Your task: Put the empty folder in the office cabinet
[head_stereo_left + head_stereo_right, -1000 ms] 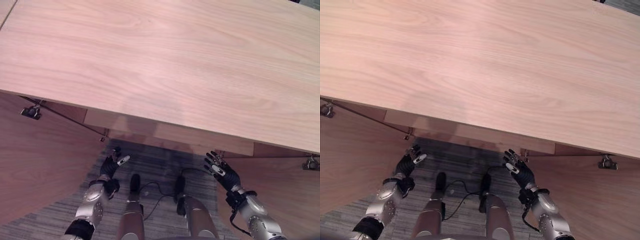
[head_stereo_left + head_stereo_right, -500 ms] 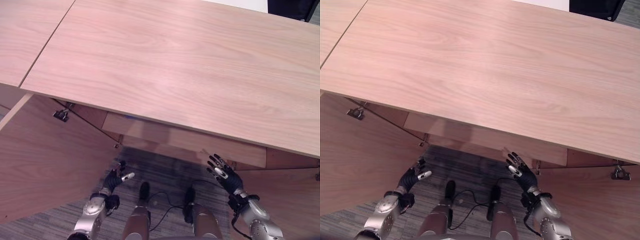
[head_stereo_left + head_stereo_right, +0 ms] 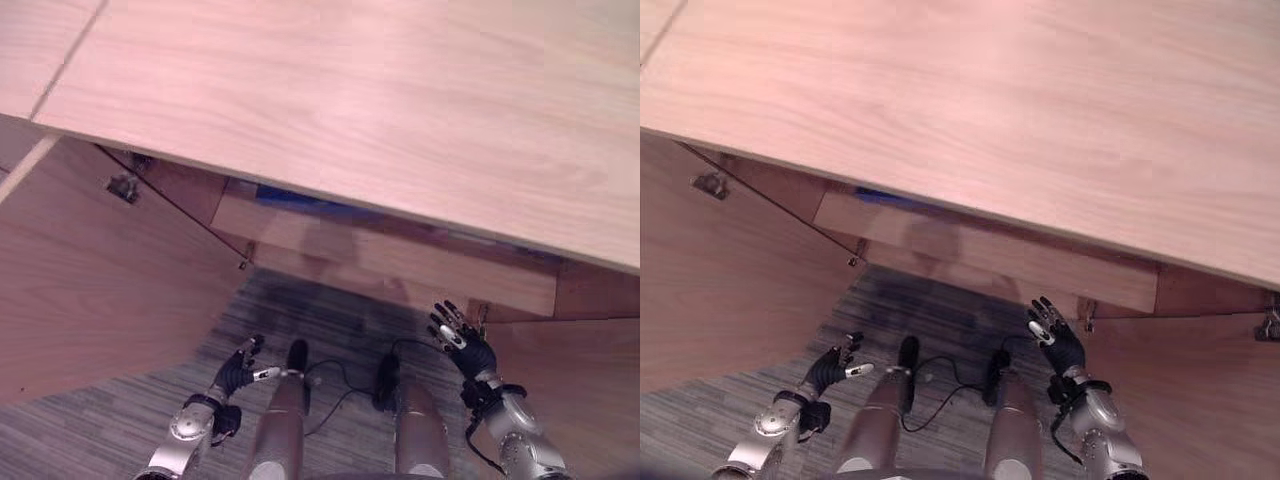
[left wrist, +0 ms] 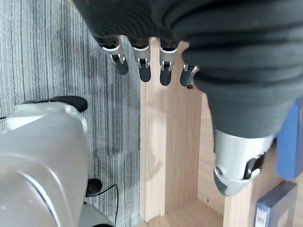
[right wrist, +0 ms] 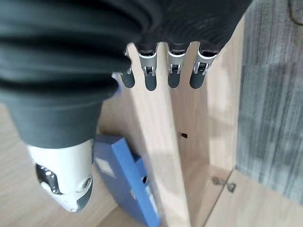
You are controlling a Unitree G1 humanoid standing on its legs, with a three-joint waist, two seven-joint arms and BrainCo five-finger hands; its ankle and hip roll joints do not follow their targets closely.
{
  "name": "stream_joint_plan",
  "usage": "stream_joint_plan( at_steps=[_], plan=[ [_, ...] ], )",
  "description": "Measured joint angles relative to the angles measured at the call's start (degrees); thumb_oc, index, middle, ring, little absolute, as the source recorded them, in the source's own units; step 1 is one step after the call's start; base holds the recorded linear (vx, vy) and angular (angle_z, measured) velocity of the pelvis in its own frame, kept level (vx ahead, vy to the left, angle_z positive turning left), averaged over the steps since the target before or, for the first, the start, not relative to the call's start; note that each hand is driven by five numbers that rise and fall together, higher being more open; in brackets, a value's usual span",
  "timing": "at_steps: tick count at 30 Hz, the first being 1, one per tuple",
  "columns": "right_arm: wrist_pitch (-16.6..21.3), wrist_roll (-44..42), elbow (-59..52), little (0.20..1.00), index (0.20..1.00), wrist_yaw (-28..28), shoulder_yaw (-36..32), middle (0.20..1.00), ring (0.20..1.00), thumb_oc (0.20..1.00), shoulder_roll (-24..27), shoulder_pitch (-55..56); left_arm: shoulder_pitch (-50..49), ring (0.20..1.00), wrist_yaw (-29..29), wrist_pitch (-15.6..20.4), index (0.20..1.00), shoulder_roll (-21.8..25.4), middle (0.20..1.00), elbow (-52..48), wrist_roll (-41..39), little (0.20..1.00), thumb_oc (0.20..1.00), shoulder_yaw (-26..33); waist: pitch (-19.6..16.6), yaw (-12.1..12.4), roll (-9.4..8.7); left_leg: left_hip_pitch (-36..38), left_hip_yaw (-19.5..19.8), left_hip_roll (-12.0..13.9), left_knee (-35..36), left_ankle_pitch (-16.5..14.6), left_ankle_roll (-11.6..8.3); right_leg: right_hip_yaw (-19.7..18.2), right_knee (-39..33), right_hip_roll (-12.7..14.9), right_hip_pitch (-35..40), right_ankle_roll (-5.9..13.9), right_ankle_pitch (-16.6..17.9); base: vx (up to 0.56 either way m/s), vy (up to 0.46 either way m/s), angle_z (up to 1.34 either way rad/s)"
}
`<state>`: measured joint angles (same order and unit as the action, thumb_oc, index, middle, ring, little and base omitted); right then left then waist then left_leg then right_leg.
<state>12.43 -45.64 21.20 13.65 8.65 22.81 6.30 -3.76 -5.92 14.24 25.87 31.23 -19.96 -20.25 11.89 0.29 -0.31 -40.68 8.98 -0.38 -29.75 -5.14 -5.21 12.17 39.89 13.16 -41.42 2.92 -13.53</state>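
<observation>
Left eye view shows my left hand [image 3: 236, 373] and right hand [image 3: 462, 340] low, fingers straight, holding nothing, before the open cabinet [image 3: 400, 262]; right wrist view shows the blue folder [image 5: 125, 177] already shelved beyond my fingertips [image 5: 150, 81], lying flat on the shelf, apparently released.

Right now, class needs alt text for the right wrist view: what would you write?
The right hand hangs open, fingers straight, before an open wooden cabinet. A blue folder lies flat inside it, on a shelf, with grey carpet alongside.
</observation>
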Motion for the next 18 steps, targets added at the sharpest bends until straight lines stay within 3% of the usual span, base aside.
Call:
stream_joint_plan(
  at_steps=[7, 17, 18],
  plan=[
    [0.8, -0.4, -0.2, 1.0, 1.0, -1.4, -0.5, 1.0, 1.0, 1.0, -1.5, -0.7, 0.3, 1.0, -0.4, -0.1, 1.0, -0.1, 1.0, -8.9, -4.8, 1.0, 1.0, 0.2, 1.9, 0.0, -0.23, -11.8, -0.6, -0.1, -14.9, -5.1, 0.73, -2.5, 12.5, 0.2, -11.6, -1.68, -2.5, -0.05, 0.022, -0.09],
    [1.4, -0.5, -0.9, 1.0, 1.0, -2.6, 0.1, 1.0, 1.0, 1.0, -1.6, -6.5, 4.0, 1.0, 0.5, 0.0, 1.0, -0.3, 1.0, -9.5, -7.3, 1.0, 1.0, 0.1, 4.9, -0.9, -0.64, -21.6, -0.9, 0.0, -23.6, -6.3, 0.6, -3.9, 19.8, 0.3, -21.5, -2.37, -3.2, 0.0, 0.003, -0.07],
    [2.1, -0.5, -0.9, 1.0, 1.0, -2.7, 0.1, 1.0, 1.0, 1.0, -1.6, -7.0, 4.2, 1.0, 0.9, 0.0, 1.0, -0.5, 1.0, -9.7, -7.3, 1.0, 1.0, 0.1, 4.9, -1.1, -0.63, -24.2, -0.8, -0.1, -25.5, -6.7, 0.41, -4.2, 21.7, 0.3, -24.0, -2.43, -4.6, 0.05, -0.024, -0.05]
  ],
)
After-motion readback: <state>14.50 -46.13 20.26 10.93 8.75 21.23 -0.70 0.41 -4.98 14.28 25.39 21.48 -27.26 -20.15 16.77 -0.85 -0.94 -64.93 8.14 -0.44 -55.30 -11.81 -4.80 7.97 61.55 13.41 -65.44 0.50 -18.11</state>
